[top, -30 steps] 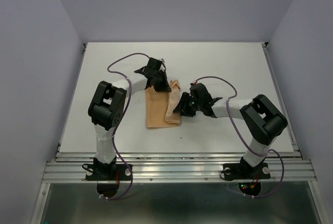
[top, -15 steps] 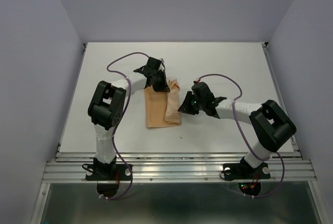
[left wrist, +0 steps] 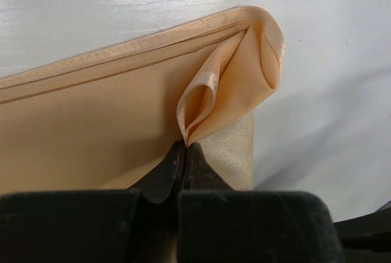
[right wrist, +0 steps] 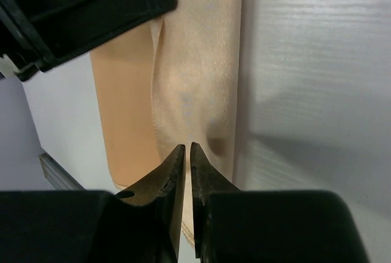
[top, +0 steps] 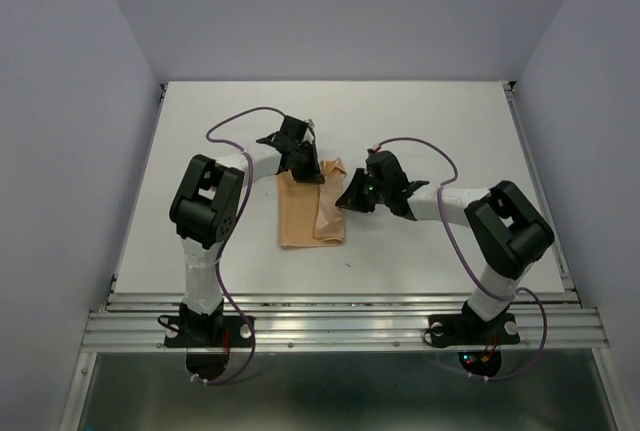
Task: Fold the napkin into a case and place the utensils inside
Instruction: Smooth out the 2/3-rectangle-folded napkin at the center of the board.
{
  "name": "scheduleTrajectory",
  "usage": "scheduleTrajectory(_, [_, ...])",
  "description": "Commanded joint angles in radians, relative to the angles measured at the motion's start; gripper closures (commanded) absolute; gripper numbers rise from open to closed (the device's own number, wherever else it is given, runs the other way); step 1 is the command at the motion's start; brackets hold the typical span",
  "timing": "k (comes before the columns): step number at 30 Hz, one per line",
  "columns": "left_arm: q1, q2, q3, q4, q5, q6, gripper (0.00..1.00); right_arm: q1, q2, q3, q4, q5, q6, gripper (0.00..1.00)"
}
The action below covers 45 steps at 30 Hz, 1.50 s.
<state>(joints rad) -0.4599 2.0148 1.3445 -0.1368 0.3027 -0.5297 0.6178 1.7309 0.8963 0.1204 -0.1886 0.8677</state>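
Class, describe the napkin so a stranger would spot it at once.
On the white table, look near the middle. The napkin lies there, a folded peach-orange cloth, with the left tool pinching a fold at its far end. It is the only fabric in view.

The right gripper (top: 347,198) has moved a little way up the table, toward the far end of the napkin (top: 300,216). It is now closer to the left gripper (top: 303,166) than it was. Half a second ago the right arm (top: 508,226) had swung its elbow out to the right and down toward the near edge. Now the elbow has come back in. The left gripper has moved a tiny bit toward the near edge. The folded flap on the napkin's right side has shifted a little to the left.
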Motion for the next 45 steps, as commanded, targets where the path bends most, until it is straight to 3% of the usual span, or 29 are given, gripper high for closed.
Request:
scheduleTrajectory(1, [0.012, -0.005, -0.028, 0.026, 0.006, 0.025, 1.00, -0.038, 0.027, 0.044, 0.130, -0.063, 0.036, 0.87])
scheduleTrajectory(14, [0.020, 0.027, -0.041, 0.040, 0.010, 0.019, 1.00, -0.072, 0.203, 0.063, 0.228, -0.156, 0.071, 0.90])
scheduleTrajectory(24, [0.023, 0.021, -0.042, 0.040, -0.014, -0.003, 1.00, -0.072, 0.151, -0.033, 0.295, -0.273, 0.037, 0.91])
scheduleTrajectory(45, [0.023, 0.021, -0.047, 0.043, -0.020, -0.010, 1.00, 0.017, 0.085, -0.123, 0.226, -0.302, -0.032, 0.91])
